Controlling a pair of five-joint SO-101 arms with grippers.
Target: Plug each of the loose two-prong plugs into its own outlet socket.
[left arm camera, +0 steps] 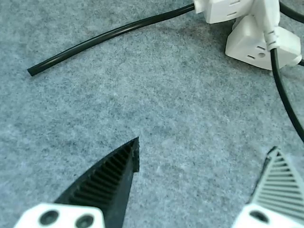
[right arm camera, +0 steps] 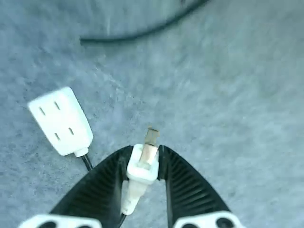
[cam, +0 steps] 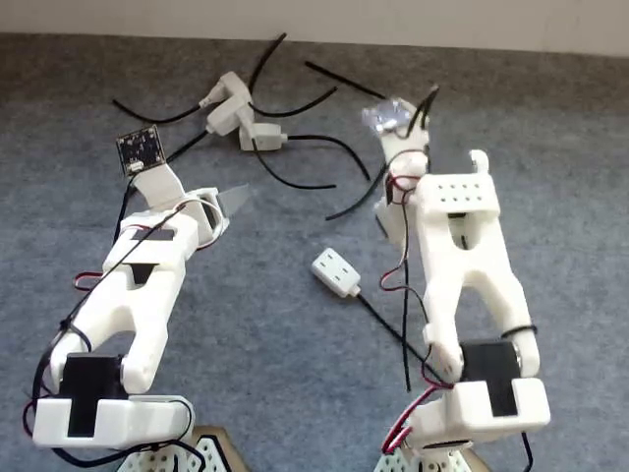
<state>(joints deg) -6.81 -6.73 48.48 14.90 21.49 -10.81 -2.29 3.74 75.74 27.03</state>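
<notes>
Right end effector (right arm camera: pixel 145 148): closed on the white two-prong plug (right arm camera: pixel 141 167). We see its body pinched between the two black fingers (right arm camera: pixel 104 180), with the prongs (right arm camera: pixel 151 137) sticking out past the tips.
Outlet socket (right arm camera: pixel 61 121): a white block lying flat on the grey bench (cam: pixel 246 324) with its slotted face up. Its black cord (right arm camera: pixel 87 162) trails toward the arm bases. In the high view the outlet socket (cam: pixel 334 272) sits between the two arms.
Plug against socket: they are apart. The socket lies just beside the held plug, off to one side of the fingers and not in line with the prongs.
Step in hand: we judge it to be carrying the plug to this socket and lining it up.
Doing it well: we would bring the prongs square over one pair of slots, turn them to match the slots, then press straight in. The block is loose and looks light, so a slanted push would likely skid it across the bench.
Grip: the plug looks slightly tilted between the fingers, so we would watch for it swivelling under load.
Left end effector (left arm camera: pixel 205 147): spread wide, holding nothing, hovering over bare bench.
Other sockets (left arm camera: pixel 261 45): a white cluster with black cords lying ahead of the left end effector. We cannot tell which of them are mated.
</notes>
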